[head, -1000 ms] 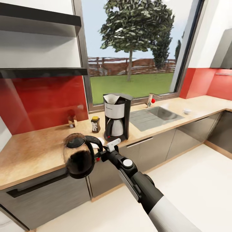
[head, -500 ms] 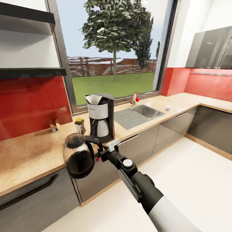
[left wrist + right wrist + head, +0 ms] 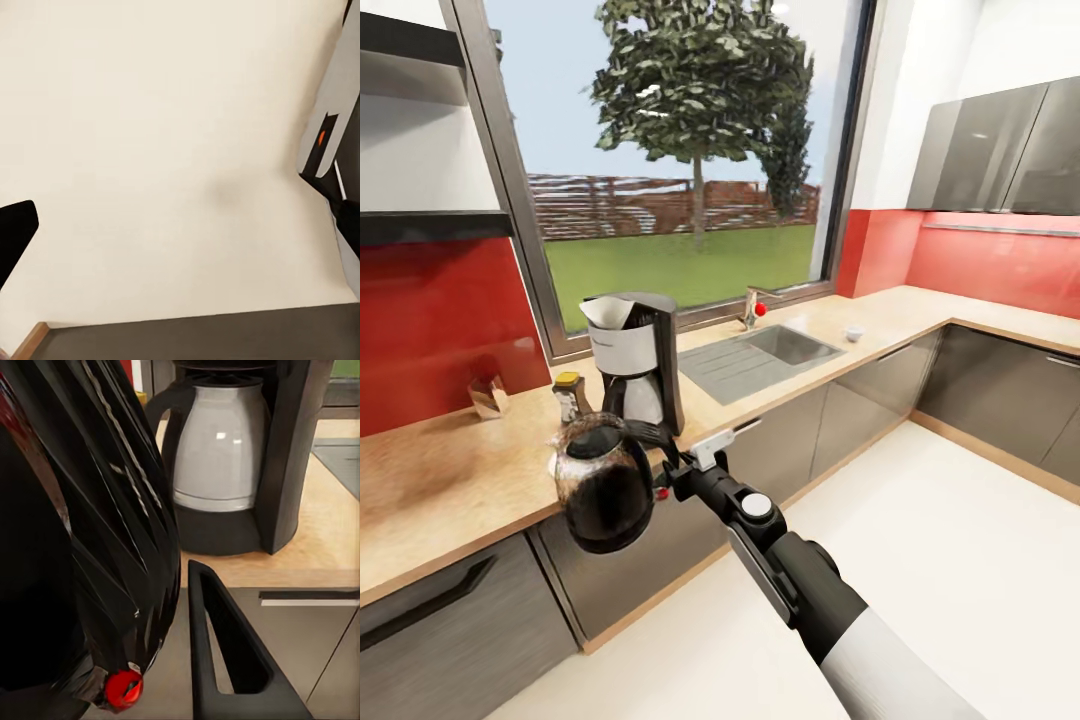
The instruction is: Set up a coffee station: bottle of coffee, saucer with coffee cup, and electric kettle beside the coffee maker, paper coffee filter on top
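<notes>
Kettle (image 3: 603, 485) in right pincer (image 3: 665, 480), paper filter (image 3: 605, 312) atop coffee maker (image 3: 634, 362)

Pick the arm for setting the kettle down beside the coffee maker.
Right. The right gripper already holds the electric kettle by its handle, just in front of the coffee maker; the left wrist view faces the floor.

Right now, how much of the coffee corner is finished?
Done: the coffee maker stands on the countertop with a paper filter on top and the coffee bottle beside it. In hand: the right gripper holds the electric kettle by its handle, not yet set down. Left: I can't make out a saucer and cup beside the maker.
</notes>
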Available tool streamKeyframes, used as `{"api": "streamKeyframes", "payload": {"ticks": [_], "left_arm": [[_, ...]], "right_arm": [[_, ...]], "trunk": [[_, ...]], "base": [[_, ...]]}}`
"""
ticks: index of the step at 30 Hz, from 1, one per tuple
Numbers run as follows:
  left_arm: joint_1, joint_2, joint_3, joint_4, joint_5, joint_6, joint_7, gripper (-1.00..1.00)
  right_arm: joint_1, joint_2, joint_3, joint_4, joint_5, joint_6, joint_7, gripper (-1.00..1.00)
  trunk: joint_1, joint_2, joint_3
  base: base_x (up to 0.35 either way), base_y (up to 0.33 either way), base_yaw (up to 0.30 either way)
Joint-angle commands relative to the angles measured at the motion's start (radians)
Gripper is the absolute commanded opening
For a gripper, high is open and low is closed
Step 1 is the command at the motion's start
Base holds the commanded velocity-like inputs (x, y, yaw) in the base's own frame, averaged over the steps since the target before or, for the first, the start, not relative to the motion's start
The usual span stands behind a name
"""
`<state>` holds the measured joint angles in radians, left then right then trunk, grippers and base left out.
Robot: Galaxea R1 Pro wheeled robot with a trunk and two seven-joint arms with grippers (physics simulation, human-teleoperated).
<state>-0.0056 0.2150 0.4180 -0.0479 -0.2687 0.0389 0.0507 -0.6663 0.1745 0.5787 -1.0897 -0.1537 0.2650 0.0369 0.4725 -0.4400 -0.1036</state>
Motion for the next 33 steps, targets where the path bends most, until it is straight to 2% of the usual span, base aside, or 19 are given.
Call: {"api": "streamKeyframes", "payload": {"ticks": [1, 4, 5, 9, 15, 33], "left_arm": [[-0.001, 0.000, 0.008, -0.001, -0.010, 0.004, 0.001, 1.00], [-0.001, 0.000, 0.008, -0.001, -0.009, 0.004, 0.001, 1.00], [-0.001, 0.000, 0.008, -0.001, -0.009, 0.004, 0.001, 1.00], [-0.001, 0.000, 0.008, -0.001, -0.009, 0.004, 0.001, 1.00], [-0.001, -0.002, 0.008, -0.001, -0.010, 0.004, 0.001, 1.00], [-0.001, -0.001, 0.007, -0.001, -0.010, 0.004, 0.001, 1.00]], "right_arm": [[-0.001, 0.000, 0.000, -0.004, -0.011, 0.005, 0.003, -1.00], [-0.001, 0.000, 0.000, -0.005, -0.032, 0.006, 0.003, -1.00], [-0.001, 0.000, 0.000, -0.006, -0.065, 0.010, 0.003, -1.00], [-0.001, 0.000, 0.000, -0.006, -0.079, 0.012, 0.003, -1.00], [-0.001, 0.000, 0.001, -0.007, -0.078, 0.014, 0.003, -1.00], [-0.001, 0.000, 0.000, -0.007, -0.077, 0.012, 0.005, -1.00]], "trunk": [[0.000, -0.002, -0.002], [0.000, -0.002, -0.002], [0.000, -0.002, -0.002], [0.000, -0.002, -0.002], [0.000, -0.002, -0.002], [0.000, -0.002, -0.002]], "base": [[0.000, -0.001, 0.000], [0.000, 0.000, 0.000], [0.000, 0.000, 0.000], [0.000, 0.000, 0.000], [0.046, -0.099, 0.000], [0.013, -0.268, 0.000]]}}
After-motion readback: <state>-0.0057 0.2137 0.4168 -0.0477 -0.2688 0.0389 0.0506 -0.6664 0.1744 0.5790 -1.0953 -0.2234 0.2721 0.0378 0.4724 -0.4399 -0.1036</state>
